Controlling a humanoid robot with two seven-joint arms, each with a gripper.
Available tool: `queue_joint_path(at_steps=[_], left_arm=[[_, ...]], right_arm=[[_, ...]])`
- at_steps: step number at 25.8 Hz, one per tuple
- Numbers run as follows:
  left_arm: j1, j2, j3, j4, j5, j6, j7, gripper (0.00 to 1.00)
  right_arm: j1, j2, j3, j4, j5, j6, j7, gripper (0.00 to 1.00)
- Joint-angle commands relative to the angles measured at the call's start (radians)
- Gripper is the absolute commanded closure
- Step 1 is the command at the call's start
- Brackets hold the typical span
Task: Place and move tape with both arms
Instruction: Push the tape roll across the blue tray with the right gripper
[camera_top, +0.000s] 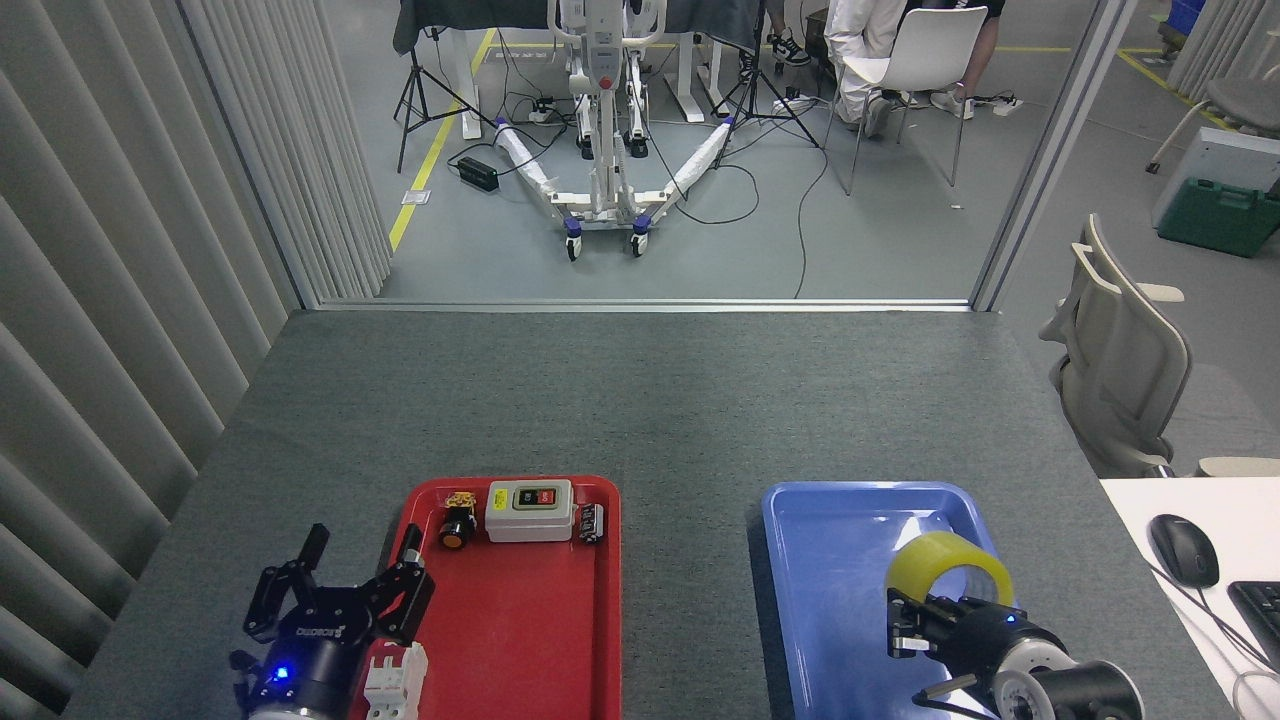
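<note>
The grey surface (640, 400) carries two trays side by side, and the step in hand is judged to be the setting down of the tape inside the blue tray (830, 560). The red tray (520, 640) is left to the small electrical parts, among them a switch box (529, 509). The tape (948, 565) is seen over the right part of the blue tray, tilted, pinched by the right claw (915, 625); whether it touches the tray floor cannot be told. It is best lowered until contact is felt, and released only then, so that rolling is avoided. The left claw (345, 585) is held spread and empty at the red tray's left rim.
</note>
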Motion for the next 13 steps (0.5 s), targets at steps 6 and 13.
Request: queue_joint_path(at_steps=[6, 13], left_arm=[[0.01, 0.048, 0.053, -0.01, 0.017, 0.023, -0.054, 0.01], [0.03, 0.051, 0.051, -0.009, 0.025, 0.014, 0.001, 0.0]], right_arm=[[-0.077, -0.002, 0.014, 0.061, -0.022, 0.166, 0.251, 1.0], [-0.111, -0.004, 0.02, 0.112, -0.013, 0.202, 0.26, 0.61]])
